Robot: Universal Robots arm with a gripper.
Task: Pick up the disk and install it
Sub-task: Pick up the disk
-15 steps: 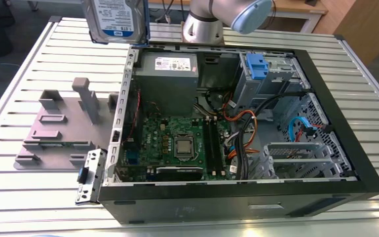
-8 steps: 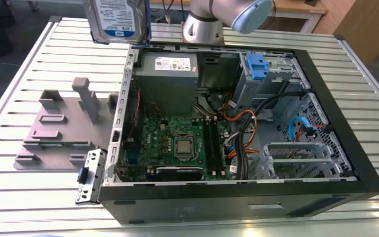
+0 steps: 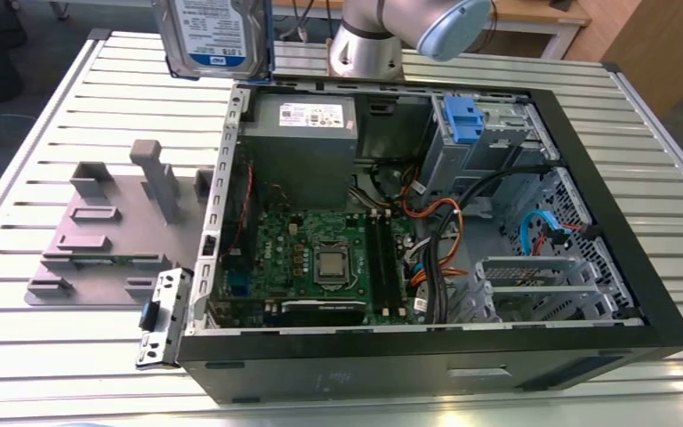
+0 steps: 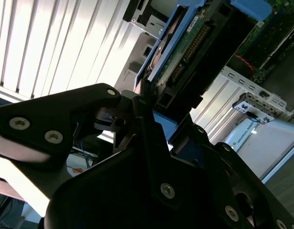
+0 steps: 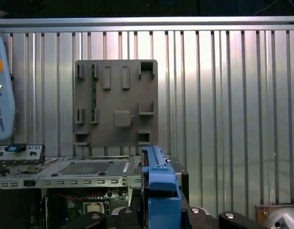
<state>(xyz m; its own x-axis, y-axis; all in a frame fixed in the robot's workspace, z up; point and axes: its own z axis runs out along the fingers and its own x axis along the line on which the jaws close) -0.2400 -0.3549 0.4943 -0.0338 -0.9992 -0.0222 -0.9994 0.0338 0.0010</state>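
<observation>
1 disk [image 3: 217, 36], 1 gripper [image 4: 159, 112], 1 arm [image 3: 407, 27], 1 open computer case [image 3: 413, 342], 1 grey fixture plate [image 3: 92, 240], 1 slatted metal table [image 3: 57, 116]. Inside the case: 1 motherboard [image 3: 317, 258], 1 grey metal box [image 3: 300, 120] at the far wall, 1 blue clip [image 3: 461, 120] in the bay beside it.

The disk is in the air over the table's far edge, just past the case's far corner on the exterior view's left. It touches neither the table nor the case. It stands upright with its long axis about vertical and its white-and-blue label facing the exterior camera. Its upper end is cut off by the frame.

The black fingers [image 4: 137, 107] are closed on the disk, pressing its two broad faces, with no gap visible at the near finger.

The exterior view gives the label side and the whole case layout. The second wrist view gives the disk's other face, a green circuit board with a connector row [image 4: 185, 52], plus the clamping fingers. The first wrist view looks along 1 blue rail [image 5: 159, 191] edge-on, with the fixture plate [image 5: 116, 102] lying flat on the slats beyond the case's rim [image 5: 85, 174].
</observation>
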